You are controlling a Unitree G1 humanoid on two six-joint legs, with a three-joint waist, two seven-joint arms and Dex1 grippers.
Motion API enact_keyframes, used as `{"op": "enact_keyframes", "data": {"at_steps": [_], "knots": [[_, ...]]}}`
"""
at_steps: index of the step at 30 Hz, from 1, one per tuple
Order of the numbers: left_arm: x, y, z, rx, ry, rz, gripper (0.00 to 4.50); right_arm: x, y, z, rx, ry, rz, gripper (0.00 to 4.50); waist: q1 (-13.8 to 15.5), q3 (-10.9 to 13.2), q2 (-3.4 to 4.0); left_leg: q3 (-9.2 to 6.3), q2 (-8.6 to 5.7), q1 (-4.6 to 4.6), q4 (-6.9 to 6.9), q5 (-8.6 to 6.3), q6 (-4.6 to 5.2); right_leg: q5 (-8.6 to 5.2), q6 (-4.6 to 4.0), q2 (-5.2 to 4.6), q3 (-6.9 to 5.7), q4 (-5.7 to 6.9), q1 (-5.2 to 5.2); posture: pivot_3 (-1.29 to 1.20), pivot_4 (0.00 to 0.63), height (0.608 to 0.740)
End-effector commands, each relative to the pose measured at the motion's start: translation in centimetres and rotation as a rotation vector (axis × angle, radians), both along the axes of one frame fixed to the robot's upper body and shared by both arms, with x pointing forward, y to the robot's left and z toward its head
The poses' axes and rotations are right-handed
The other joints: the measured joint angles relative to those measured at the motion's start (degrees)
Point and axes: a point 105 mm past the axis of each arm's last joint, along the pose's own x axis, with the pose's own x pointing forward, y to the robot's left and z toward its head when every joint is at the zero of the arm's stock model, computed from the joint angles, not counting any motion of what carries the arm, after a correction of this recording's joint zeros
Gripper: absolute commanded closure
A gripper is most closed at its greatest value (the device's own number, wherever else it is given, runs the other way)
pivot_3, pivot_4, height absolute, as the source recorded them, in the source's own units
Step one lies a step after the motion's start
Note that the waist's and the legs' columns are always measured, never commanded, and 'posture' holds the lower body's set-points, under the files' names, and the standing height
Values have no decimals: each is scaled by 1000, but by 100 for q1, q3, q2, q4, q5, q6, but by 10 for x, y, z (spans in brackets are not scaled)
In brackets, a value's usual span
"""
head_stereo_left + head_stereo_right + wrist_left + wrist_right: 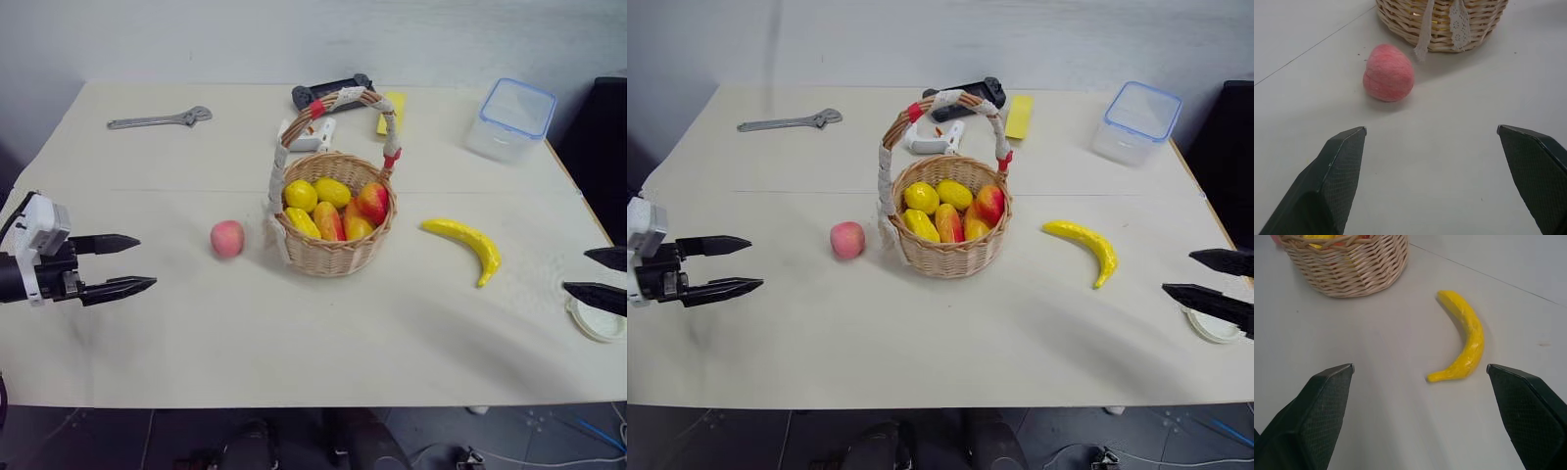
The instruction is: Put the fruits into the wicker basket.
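Observation:
The wicker basket (333, 250) stands mid-table, its arched handle wrapped in white cloth with red tape; lemons and mangoes lie inside it. A pink-red peach (227, 238) rests on the table just left of the basket. To the basket's right lies a curved yellow banana (466, 246). My left gripper (145, 262) hovers open at the table's left side, pointing toward the peach, with nothing between its fingers. At the right edge my right gripper (578, 274) is open and empty, aimed at the banana. The peach (1389, 72) and banana (1463, 340) lie well ahead of the fingertips.
A wrench (161, 119) lies at the back left. Behind the basket are a black controller (331, 92), a white object (306, 133) and a yellow pad (393, 112). A clear box with a blue-rimmed lid (510, 117) stands back right; a white disc (599, 322) sits by the right edge.

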Motion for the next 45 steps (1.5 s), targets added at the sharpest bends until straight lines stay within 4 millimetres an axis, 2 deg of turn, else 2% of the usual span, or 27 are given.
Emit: {"op": "enact_keyframes", "data": {"at_steps": [1,5,18,26,30,35,37,41,45], "knots": [[-3,-4,11,22,-67,-21,0,2,-1,5,5,-41,2,27,0,1,2,1,0,0,0,0,0,0,1,0,1,0,0,0,150,740],[-3,-7,4,46,-64,-3,0,2,-2,3,-6,-36,8,27,-5,1,2,1,0,3,7,0,0,-1,1,0,2,8,1,0,150,740],[3,-8,3,68,-103,15,0,7,-5,1,-48,-47,-11,27,-18,1,1,-1,-2,20,23,9,-5,1,-1,1,4,57,1,0,150,740],[11,-13,7,43,-124,33,0,15,4,13,-62,-108,-18,27,-15,1,2,0,-2,17,31,9,-5,1,-1,0,4,59,1,0,150,740],[36,-27,6,59,-137,93,0,2,53,29,53,-62,160,27,-2,2,2,-3,-2,18,44,9,-5,1,0,1,5,75,1,0,150,740],[75,-55,2,52,-155,191,0,-14,126,50,29,-189,410,27,11,3,1,-14,0,7,73,9,-4,6,8,7,3,88,4,0,150,740],[85,-64,-3,76,-143,191,0,-20,147,61,49,-237,483,27,-3,4,-4,-16,1,-1,95,6,-1,9,13,8,3,93,3,0,150,740],[108,-80,-13,91,-104,212,0,-25,178,79,79,-313,571,27,4,3,-6,-12,0,3,105,4,5,10,16,4,5,88,11,0,150,740],[126,-90,-24,133,-82,219,0,-26,190,85,68,-333,590,27,45,3,-7,-13,0,-1,108,6,8,10,15,2,4,87,10,0,150,740]]}}
